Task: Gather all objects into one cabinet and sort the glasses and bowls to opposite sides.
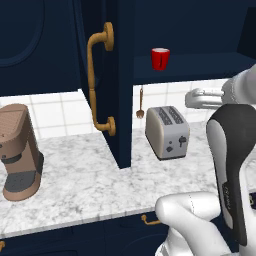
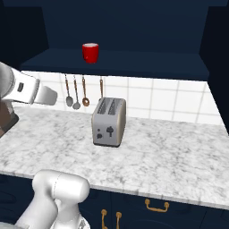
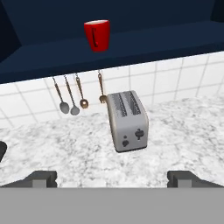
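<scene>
The gripper, jaws wide and empty, hangs over the marble worktop facing the toaster, red cup on the navy shelf above.

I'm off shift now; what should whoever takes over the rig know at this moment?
Gripper: open, empty, above the counter and facing the toaster.
Red cup: upright on the open cabinet shelf above the toaster.
Tall cabinet door stands open.
Done: nothing to judge beyond the cup being on a shelf.
Left: find the bowl and other cups, gather them into one cabinet, glasses one side, bowls the other.
</scene>
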Controlling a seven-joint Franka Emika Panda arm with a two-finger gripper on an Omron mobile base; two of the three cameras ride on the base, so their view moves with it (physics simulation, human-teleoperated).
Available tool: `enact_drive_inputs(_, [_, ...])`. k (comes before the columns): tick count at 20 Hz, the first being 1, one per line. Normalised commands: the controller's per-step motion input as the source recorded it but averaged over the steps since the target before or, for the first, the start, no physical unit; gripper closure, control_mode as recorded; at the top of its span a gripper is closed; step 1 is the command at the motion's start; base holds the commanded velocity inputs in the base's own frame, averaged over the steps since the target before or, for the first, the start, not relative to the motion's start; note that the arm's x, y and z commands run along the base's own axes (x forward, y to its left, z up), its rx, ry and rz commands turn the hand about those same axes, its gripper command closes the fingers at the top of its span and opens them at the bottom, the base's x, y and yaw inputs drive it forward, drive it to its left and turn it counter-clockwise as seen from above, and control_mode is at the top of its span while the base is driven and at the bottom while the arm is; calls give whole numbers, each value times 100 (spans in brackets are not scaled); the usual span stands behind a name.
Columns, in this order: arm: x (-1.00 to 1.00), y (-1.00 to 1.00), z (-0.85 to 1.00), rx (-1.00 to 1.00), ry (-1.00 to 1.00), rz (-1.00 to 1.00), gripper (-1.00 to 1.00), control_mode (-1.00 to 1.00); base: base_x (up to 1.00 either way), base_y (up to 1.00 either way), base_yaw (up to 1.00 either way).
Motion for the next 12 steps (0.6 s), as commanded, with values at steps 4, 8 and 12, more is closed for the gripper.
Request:
enact_drive_inputs(4, [34, 1, 11, 0, 0, 0, -100, -100, 0, 0, 0])
enact_drive_inputs(8, [48, 0, 0, 0, -4, 0, -100, -100, 0, 0, 0])
enact_drive_inputs(12, [45, -1, 2, 0, -20, 1, -100, -100, 0, 0, 0])
